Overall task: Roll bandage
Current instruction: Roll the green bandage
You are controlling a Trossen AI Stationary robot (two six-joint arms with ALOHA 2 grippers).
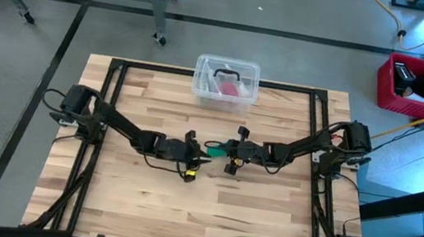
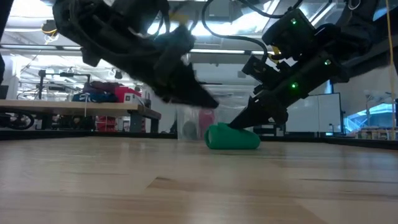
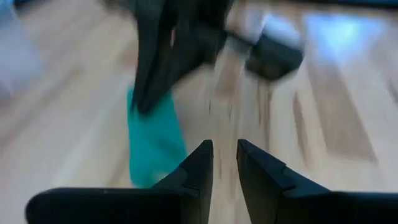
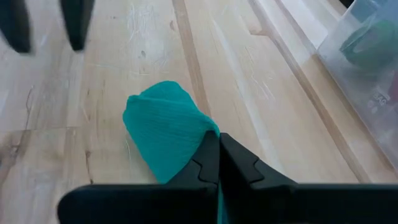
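Right gripper (image 1: 222, 146) and left gripper (image 1: 200, 157) meet at the bandage (image 1: 214, 147), mid-table, in the high view. Low view: rolled bandage (image 2: 232, 137) lies on the wood, right fingertips touching its end. Left wrist view: fingers slightly spread, just beside the roll (image 3: 152, 140). Right wrist view: jaws pressed together against the roll's (image 4: 165, 129) edge
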